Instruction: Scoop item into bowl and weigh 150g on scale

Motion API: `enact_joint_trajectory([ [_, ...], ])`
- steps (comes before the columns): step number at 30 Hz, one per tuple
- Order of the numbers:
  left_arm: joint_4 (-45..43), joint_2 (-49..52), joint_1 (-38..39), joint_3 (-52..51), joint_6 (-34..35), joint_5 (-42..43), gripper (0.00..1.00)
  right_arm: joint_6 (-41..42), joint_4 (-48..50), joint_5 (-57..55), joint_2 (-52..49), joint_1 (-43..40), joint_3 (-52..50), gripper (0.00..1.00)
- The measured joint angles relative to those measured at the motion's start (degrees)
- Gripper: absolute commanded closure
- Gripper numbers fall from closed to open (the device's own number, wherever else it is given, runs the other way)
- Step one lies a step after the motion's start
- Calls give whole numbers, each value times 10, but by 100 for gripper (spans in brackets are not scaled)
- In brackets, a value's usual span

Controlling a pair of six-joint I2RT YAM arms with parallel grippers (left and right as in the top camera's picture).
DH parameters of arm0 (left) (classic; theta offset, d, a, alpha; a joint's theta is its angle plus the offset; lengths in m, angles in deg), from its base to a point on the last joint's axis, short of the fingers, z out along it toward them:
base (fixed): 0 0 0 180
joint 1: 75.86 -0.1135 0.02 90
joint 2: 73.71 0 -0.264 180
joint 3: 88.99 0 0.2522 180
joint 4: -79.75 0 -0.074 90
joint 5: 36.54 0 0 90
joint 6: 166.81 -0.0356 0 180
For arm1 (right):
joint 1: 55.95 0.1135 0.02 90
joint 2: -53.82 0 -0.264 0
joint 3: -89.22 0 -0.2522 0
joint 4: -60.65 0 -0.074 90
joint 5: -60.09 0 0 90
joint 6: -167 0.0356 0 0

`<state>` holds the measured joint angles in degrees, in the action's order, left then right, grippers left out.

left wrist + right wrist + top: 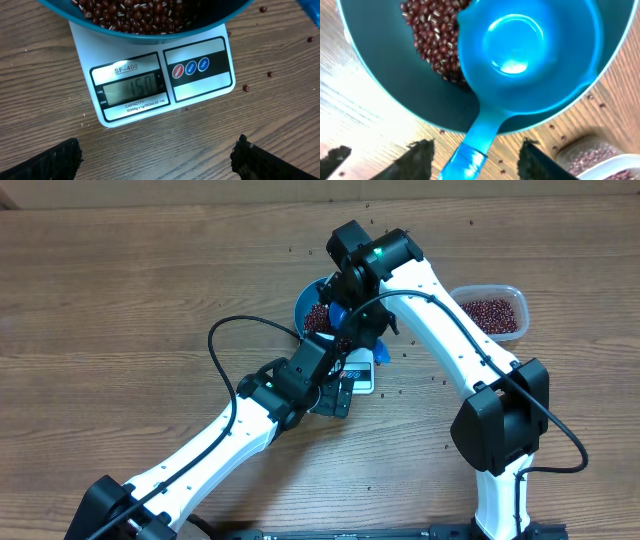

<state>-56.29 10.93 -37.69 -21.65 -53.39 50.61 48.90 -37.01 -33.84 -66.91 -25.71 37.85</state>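
Beans (135,12), dark red-brown, lie heaped in the blue bowl (385,65). The bowl sits on the white scale (200,95) near the middle of the table (120,280).

Left side: my left gripper (157,152) hangs low over the wood just in front of the scale's front panel. Its jaws are spread wide, with nothing between them. Both black fingertips show at the bottom corners of the wrist view, well apart.

Centre: the display (132,89) reads 150. Three round buttons sit to the right of it. The bowl's rim overhangs the back of the panel.

A blue scoop (520,50) lies in the bowl, cup up and empty, beside the beans. Its handle runs out over the rim and passes between the fingers of my right gripper (477,155). Those jaws are released: there is clear space between the handle and the finger on one side, and no clamp on it.

Right side: stray beans (246,88) dot the wood just off the scale's corner. Further right stands a clear plastic tub (490,310) holding more beans, apart from the scale.
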Motion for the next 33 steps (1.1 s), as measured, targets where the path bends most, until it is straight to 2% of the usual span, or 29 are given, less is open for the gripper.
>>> enact_joint_trajectory([
  [3, 0, 0, 0, 0, 0, 0, 0, 18, 4, 0, 0, -1, 3, 35],
  [9, 0, 0, 0, 0, 0, 0, 0, 91, 8, 8, 51, -24, 15, 34],
  [12, 0, 0, 0, 0, 0, 0, 1, 148, -12, 49, 101, -72, 23, 34],
  [16, 0, 0, 0, 0, 0, 0, 0, 196, -33, 169, 140, -174, 23, 37],
  [19, 0, 0, 0, 0, 0, 0, 0, 216, -5, 262, 151, -238, -40, 37],
  [21, 0, 0, 0, 0, 0, 0, 0, 236, 47, 319, 150, -261, -125, 38],
  [26, 0, 0, 0, 0, 0, 0, 0, 294, 161, 410, 130, -264, -295, 38],
  [33, 0, 0, 0, 0, 0, 0, 0, 405, 322, 468, 149, -259, -424, 37],
])
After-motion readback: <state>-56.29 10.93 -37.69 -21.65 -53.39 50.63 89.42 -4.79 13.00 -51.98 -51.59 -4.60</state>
